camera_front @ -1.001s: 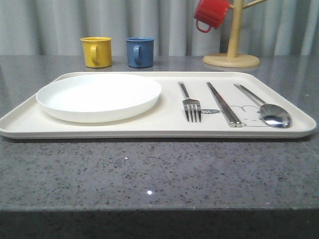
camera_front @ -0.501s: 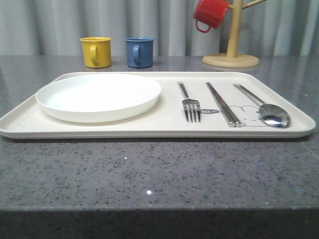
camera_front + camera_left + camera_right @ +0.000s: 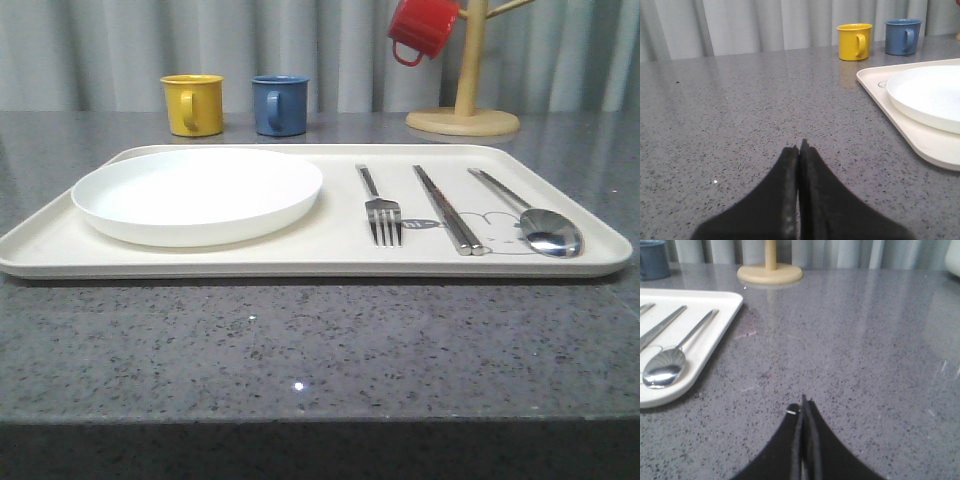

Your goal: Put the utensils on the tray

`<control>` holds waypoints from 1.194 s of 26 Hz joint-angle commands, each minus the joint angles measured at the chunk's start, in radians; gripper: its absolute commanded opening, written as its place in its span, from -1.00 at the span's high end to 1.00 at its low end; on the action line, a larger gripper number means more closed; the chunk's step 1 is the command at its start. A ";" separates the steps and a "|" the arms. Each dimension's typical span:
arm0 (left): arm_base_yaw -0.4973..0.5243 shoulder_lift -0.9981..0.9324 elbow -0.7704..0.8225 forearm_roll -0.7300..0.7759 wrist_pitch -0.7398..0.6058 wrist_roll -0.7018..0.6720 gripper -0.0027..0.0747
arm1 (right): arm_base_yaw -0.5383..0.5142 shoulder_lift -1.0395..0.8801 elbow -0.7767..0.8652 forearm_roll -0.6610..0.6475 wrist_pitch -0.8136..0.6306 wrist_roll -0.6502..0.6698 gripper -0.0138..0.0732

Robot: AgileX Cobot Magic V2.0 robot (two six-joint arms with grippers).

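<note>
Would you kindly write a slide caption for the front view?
Silver metal fork, chopsticks and spoon lie side by side on the cream rectangular tray, beside a round white plate.

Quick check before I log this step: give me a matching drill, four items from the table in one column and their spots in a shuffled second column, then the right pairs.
Items:
1. fork
2. chopsticks
3. spoon
4. red mug

Places:
A. hanging on the wooden mug stand
B. on the tray, nearest its right edge
C. on the tray, next to the white plate
D. on the tray, between the other two utensils

Pairs: 1-C, 2-D, 3-B, 4-A
</note>
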 commanded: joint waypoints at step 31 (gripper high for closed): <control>0.004 -0.024 0.002 -0.011 -0.090 -0.012 0.98 | -0.008 -0.023 0.000 0.028 -0.061 -0.070 0.95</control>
